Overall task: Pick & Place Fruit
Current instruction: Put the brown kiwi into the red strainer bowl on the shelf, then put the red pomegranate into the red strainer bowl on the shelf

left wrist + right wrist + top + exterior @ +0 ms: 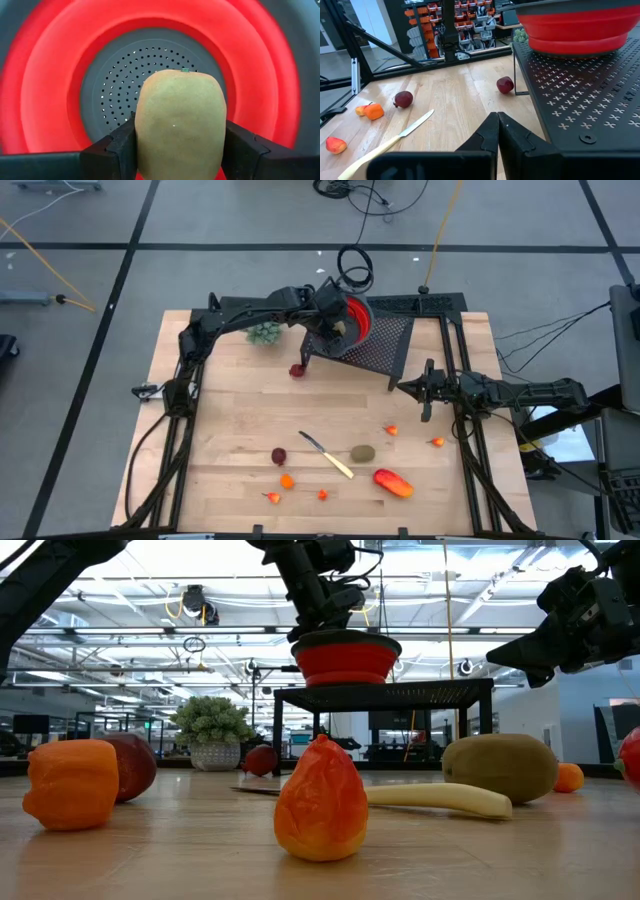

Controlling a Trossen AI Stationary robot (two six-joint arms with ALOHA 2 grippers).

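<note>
While the left claw point(175, 150) hangs over the red bowl point(357, 318) at 12 o'clock on the worktop point(240, 410), it's clamped on a pale yellow-green fruit, one finger on each flank, fruit sitting above the bowl's perforated grey floor. Bowl rests on a black mesh stand point(385, 345).

Right claw point(424, 390) waits at 3 o'clock, just off the stand's near corner, fingers pressed together, holding nothing.

Remaining fruit, high view:
- dark red round one point(297, 370) just left of the stand leg, about 11 o'clock
- second dark red one point(279, 456) at 7 o'clock
- kiwi point(362, 452) at 5 o'clock, just beside the knife point(327, 454) handle end
- long orange-red piece point(393, 482) near the front edge, 5 o'clock
- small orange bits point(287, 480) scattered along the front; two more at 4 o'clock

A small green plant point(264, 333) sits under the left arm, just left of the stand.
</note>
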